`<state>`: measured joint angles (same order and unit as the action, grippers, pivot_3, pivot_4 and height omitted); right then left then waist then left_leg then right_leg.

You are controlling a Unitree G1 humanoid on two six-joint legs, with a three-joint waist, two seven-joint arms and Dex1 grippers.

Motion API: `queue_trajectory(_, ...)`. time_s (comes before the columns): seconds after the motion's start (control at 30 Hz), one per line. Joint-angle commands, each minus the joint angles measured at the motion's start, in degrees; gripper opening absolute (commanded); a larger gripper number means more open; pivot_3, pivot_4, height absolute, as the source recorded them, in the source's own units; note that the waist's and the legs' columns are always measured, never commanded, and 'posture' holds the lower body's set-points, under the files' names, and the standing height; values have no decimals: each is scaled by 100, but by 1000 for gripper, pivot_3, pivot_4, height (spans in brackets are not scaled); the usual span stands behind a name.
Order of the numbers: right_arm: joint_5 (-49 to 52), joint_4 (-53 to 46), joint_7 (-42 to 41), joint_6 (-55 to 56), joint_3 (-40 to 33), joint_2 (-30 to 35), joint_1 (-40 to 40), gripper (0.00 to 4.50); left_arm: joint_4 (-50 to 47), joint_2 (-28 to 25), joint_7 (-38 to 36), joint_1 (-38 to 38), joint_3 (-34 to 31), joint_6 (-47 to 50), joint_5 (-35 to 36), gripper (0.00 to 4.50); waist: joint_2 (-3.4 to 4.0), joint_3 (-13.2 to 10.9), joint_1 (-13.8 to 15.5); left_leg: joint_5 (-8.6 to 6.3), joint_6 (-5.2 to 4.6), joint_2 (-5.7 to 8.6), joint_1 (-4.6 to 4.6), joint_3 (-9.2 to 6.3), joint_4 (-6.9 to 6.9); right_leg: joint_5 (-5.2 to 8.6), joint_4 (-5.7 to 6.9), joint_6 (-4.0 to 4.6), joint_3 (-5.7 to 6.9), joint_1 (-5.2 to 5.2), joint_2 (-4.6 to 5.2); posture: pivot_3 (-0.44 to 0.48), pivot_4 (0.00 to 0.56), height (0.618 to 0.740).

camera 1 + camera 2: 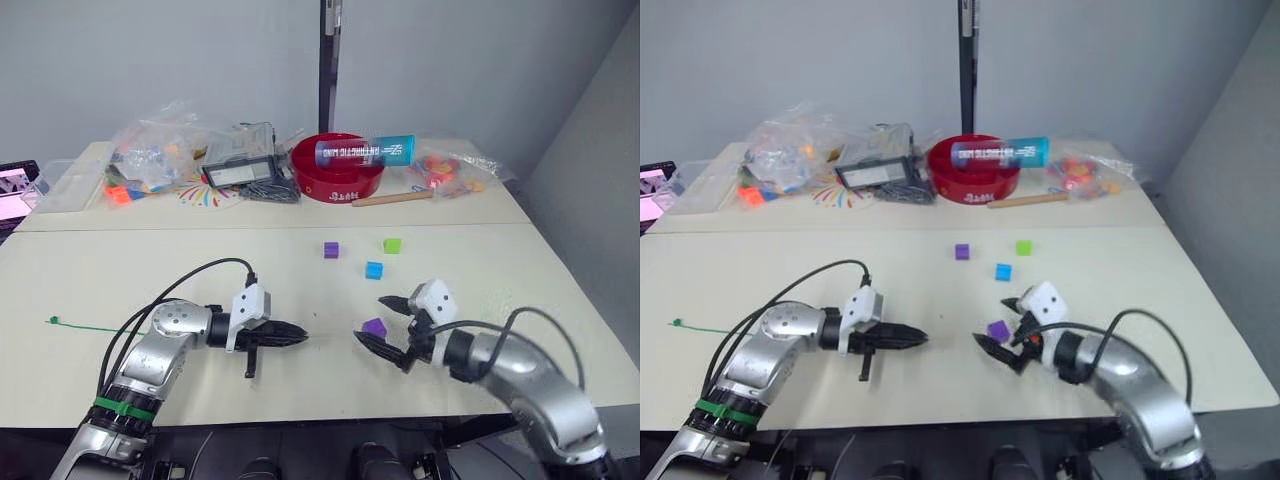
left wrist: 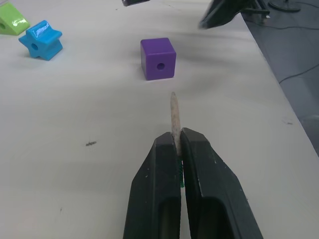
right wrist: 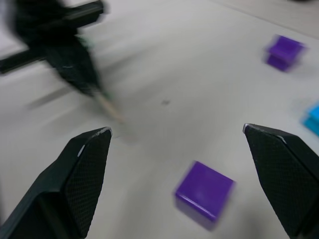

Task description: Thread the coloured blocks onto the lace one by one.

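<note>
The lace (image 2: 174, 115) is pinched by its pale stiff tip between the fingers of the left gripper (image 2: 177, 144), which are pressed together on it; the tip sticks out straight ahead of them, aimed toward a purple block (image 2: 158, 58) that lies on the worktop (image 1: 150, 270) a little beyond, its hole facing the tip. The rest of the lace trails away behind the left arm across the worktop, its small green knot (image 1: 53, 320) lying well out past the arm, far from the fingers.

That same purple block (image 3: 204, 193) sits between the two fingers of the right gripper (image 1: 392, 326), which are spread wide with nothing in them, one to each side of it and neither touching it (in the right wrist view the block lies closer to one finger than the other, though clear of both). The two grippers face each other over the worktop, tips pointing inward, with a bare gap between them.

Beyond the right gripper's fingers lie three more blocks, well apart from it: a blue block (image 1: 374, 270) nearest, a light green block (image 1: 392, 245) and a second purple block (image 1: 331, 250) further on.

At the far edge of the worktop stand a red bowl (image 1: 337, 170) and clear plastic bags (image 1: 160, 150) of toy pieces
</note>
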<state>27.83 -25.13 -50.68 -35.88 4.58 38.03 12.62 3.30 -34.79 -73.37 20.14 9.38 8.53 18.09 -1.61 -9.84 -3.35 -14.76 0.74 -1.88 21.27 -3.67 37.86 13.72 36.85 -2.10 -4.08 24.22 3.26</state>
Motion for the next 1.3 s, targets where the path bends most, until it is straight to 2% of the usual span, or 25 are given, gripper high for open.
queue_trajectory(0.03,-249,1129,-1873,811,570,568,1000,4475,4,-74,-55,-1,-136,-163,38,0,0,-3,-18,0,0,0,-2,4,2,-1,0,0,-2,-1,1,0,150,731)
queue_trajectory(0.1,-557,1768,-2488,1303,927,688,1433,4475,40,-82,-71,-5,-141,-200,27,0,0,-3,-7,0,0,0,-7,8,3,-2,-1,-1,-2,-3,2,0,150,731)
queue_trajectory(0.23,-1386,3459,-3112,2720,1462,347,2313,4475,54,-111,-67,-60,-159,-274,10,0,-1,-4,-7,-3,-4,-1,-2,7,2,-2,-3,-1,-1,2,1,0,150,731)
queue_trajectory(0.4,-1851,4723,-3607,3802,1707,-1,2754,4475,10,-146,-27,-146,-186,-306,22,0,-1,-4,37,-3,-4,1,0,8,3,-3,3,0,0,5,6,0,150,731)
queue_trajectory(0.5,-1974,5152,-3762,4157,1688,-124,2875,4475,-32,-164,-22,-193,-197,-307,32,0,0,-4,77,-3,-4,1,0,10,3,-4,3,0,-1,6,8,0,150,731)
queue_trajectory(0.63,-1989,5575,-3891,4461,1551,-267,3101,3441,-90,-202,-20,-272,-216,-301,39,0,1,-5,70,-3,-4,1,-2,11,3,-4,5,1,-1,6,8,0,150,731)
queue_trajectory(0.83,-1916,5470,-3869,4460,1440,-313,2993,1349,-134,-193,-30,-282,-221,-316,67,0,1,-5,78,-2,-4,1,-8,12,3,-5,15,2,-1,5,8,0,150,731)
queue_trajectory(0.87,-1907,5405,-3834,4422,1429,-322,2944,1191,-143,-188,-33,-283,-220,-322,72,0,1,-5,79,-3,-4,1,-8,12,3,-5,15,2,-2,5,8,0,150,731)
queue_trajectory(0.93,-1872,5110,-3676,4205,1390,-352,2762,1198,-165,-163,-31,-256,-207,-303,86,0,1,-5,82,-3,-4,1,-8,11,3,-5,17,2,-1,5,8,0,150,731)
queue_trajectory(1.13,-1773,3280,-2830,2778,1363,-597,2007,1198,-271,-89,-5,-208,-128,-242,69,0,2,-5,70,-3,-4,0,-9,9,3,-5,24,2,-1,8,6,0,150,731)
queue_trajectory(1.3,-2141,2752,-2017,2158,1518,-860,1812,1198,-326,-14,30,-177,-8,-196,21,0,2,-5,88,-1,-1,2,-9,10,4,-4,22,2,-1,7,6,0,150,731)
